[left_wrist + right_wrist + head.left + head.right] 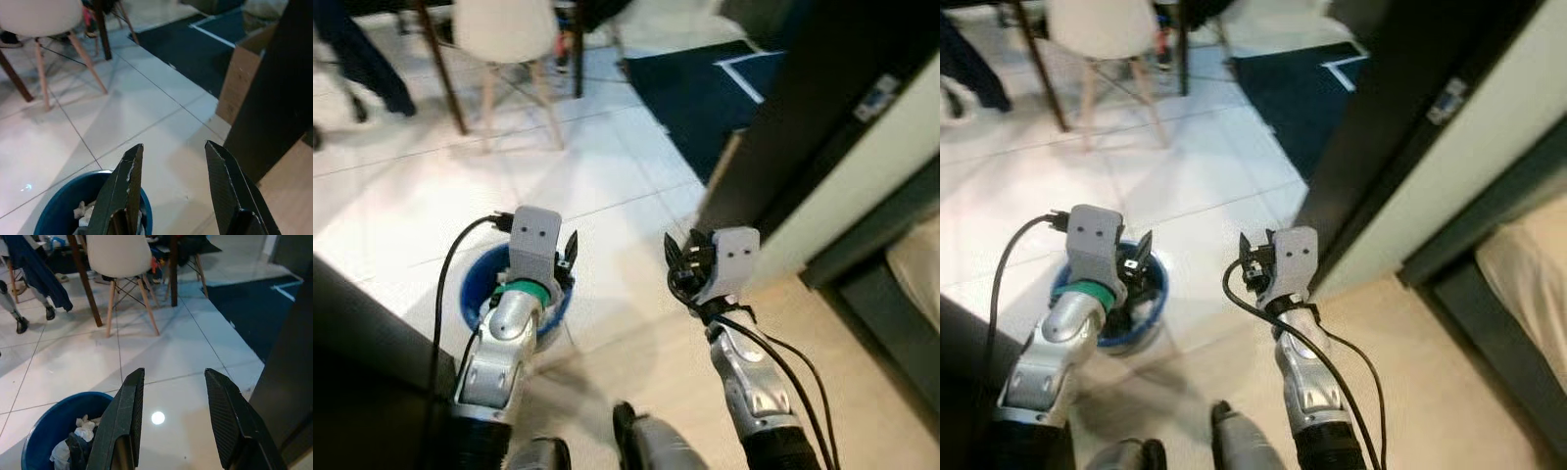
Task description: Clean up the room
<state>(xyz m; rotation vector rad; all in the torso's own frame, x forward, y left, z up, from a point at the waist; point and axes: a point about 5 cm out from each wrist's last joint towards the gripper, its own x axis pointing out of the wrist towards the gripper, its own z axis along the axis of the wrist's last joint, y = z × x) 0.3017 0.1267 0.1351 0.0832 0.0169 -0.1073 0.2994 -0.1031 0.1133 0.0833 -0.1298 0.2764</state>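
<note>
A blue bin (46, 428) stands on the white tile floor with crumpled white paper (80, 428) inside it. My left gripper (566, 262) hangs over the bin's near edge, open and holding nothing. To its right my right gripper (680, 257) is raised above the floor, open and empty too. In the left wrist view the bin (63, 205) lies at the lower left, partly behind the left finger.
A dark door frame and cream wall (822, 137) rise close on the right. A dark blue rug (705, 88) lies ahead. A white chair (120, 257) with wooden legs and a table leg (85, 281) stand further off, where a person's leg (34, 274) shows.
</note>
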